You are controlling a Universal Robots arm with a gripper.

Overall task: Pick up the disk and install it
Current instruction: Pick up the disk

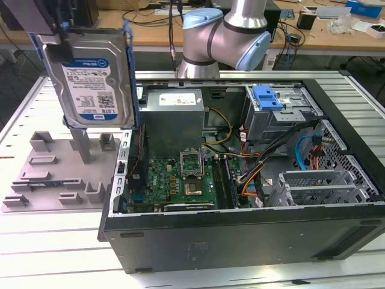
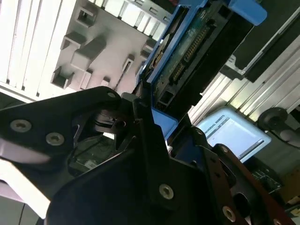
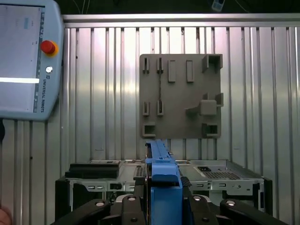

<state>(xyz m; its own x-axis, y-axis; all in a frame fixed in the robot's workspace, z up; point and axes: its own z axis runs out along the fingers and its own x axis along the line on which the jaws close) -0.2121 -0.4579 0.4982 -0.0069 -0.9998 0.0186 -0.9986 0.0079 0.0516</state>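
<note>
The gripper (image 3: 163, 197) holds the disk (image 1: 90, 75) upright, long axis vertical

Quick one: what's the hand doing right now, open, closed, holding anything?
Hand: closed on the disk, gripping its blue carrier frame and holding it in the air, clear of the grey fixture plate.

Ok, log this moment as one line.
gripper: shut on disk | disk: upright, airborne, clear of gray fixture | computer case: open, disk not installed
</note>
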